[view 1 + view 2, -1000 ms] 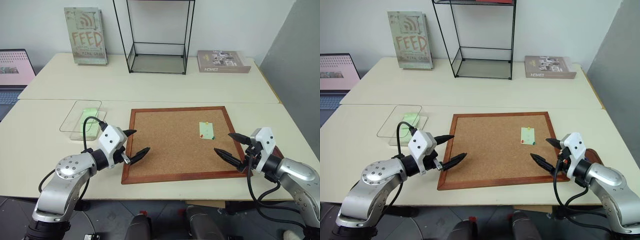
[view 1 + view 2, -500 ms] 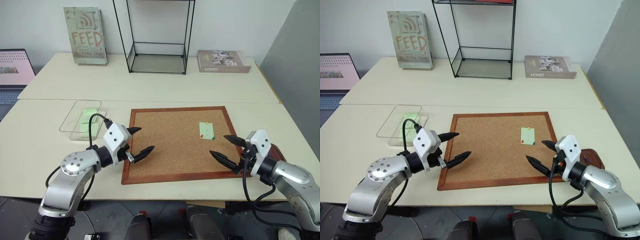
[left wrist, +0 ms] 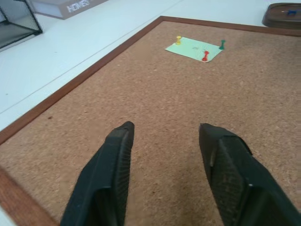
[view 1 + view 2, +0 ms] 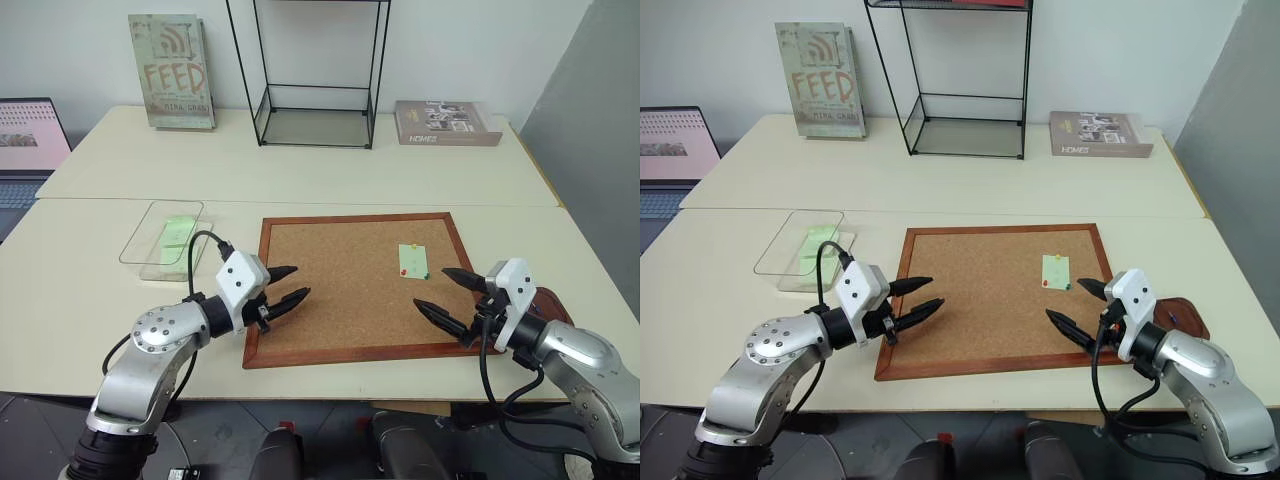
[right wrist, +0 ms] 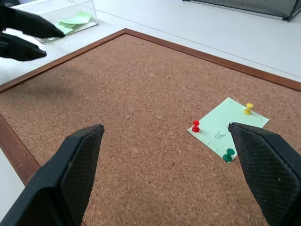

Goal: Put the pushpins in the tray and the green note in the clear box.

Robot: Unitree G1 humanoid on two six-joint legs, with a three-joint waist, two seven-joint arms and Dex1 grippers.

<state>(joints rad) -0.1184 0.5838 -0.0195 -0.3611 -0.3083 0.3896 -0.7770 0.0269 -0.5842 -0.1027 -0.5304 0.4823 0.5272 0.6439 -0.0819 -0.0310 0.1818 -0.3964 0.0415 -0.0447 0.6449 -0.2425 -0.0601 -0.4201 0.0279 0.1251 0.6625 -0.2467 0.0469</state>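
The green note (image 4: 412,259) lies pinned on the cork board's right part by three pushpins: yellow (image 5: 248,108), red (image 5: 195,126) and green (image 5: 228,154). My right gripper (image 4: 431,287) hovers open just in front of the note, nothing between its fingers. Behind that hand, off the board's right edge, sits the dark brown tray (image 4: 1187,314). My left gripper (image 4: 298,281) hangs over the board's left edge, its fingers (image 3: 117,155) a narrow gap apart and empty. The clear box (image 4: 165,238) stands left of the board with pale green paper in it.
The wood-framed cork board (image 4: 340,300) takes up the middle of the near table. At the back stand a black wire stand (image 4: 310,80), an upright book (image 4: 172,70) and a flat book (image 4: 445,122). A laptop (image 4: 30,135) sits far left.
My left gripper's fingers have drawn closer together, and that hand has shifted a little right over the board's left edge. The right gripper stays wide open, barely moved.
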